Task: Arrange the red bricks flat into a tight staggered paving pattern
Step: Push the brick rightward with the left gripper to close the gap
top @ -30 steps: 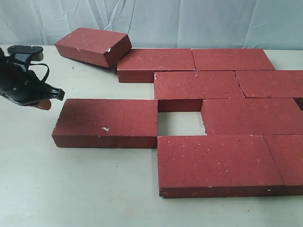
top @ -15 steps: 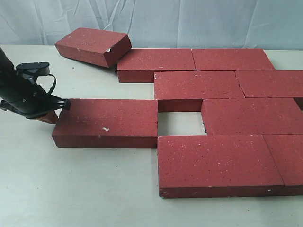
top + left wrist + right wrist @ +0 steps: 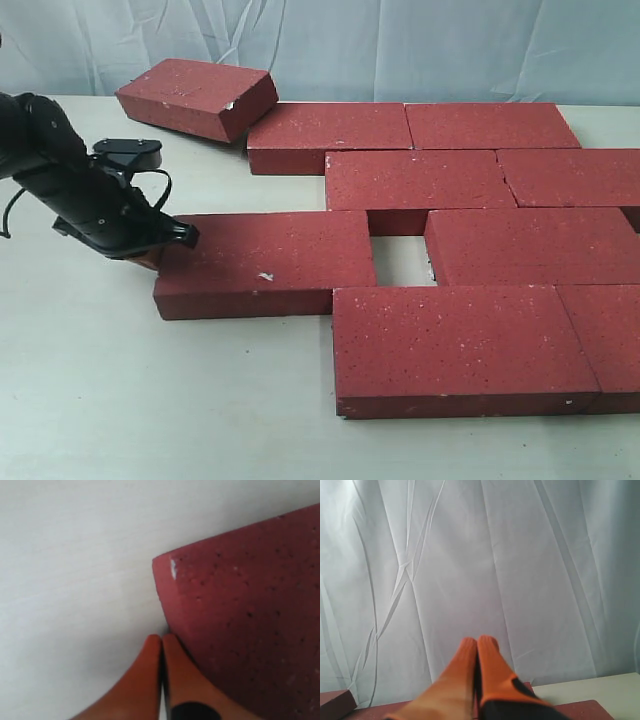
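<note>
**A:** Paving status?

**B:** Seven of the red bricks (image 3: 455,345) lie flat in four rows on the right of the counter (image 3: 120,400), with the joints offset from row to row. The seams look tight. The bricks at the right edge run out of view.

**A:** What is open?

**B:** There are two items. In the third row a loose brick (image 3: 260,262) lies flat on the left, in line with its row. A gap (image 3: 400,262) of bare counter separates it from its right-hand neighbour. At far left a tilted brick (image 3: 195,98) is propped on the end of the far row and is not yet laid flat.

**A:** End effectors?

**B:** The left end effector (image 3: 150,258) is narrow, with its fingers (image 3: 145,675) pressed together and holding nothing. The tips touch the left end of the loose brick near its corner. It looks set to work as a pusher rather than a clamp. The right end effector (image 3: 477,642) is also closed up and empty. It points at the curtain (image 3: 545,555), away from the work.

**A:** Estimate?

**B:** The task is mostly done. What is left is to close the gap, then lay the tilted brick down and seat it.
</note>
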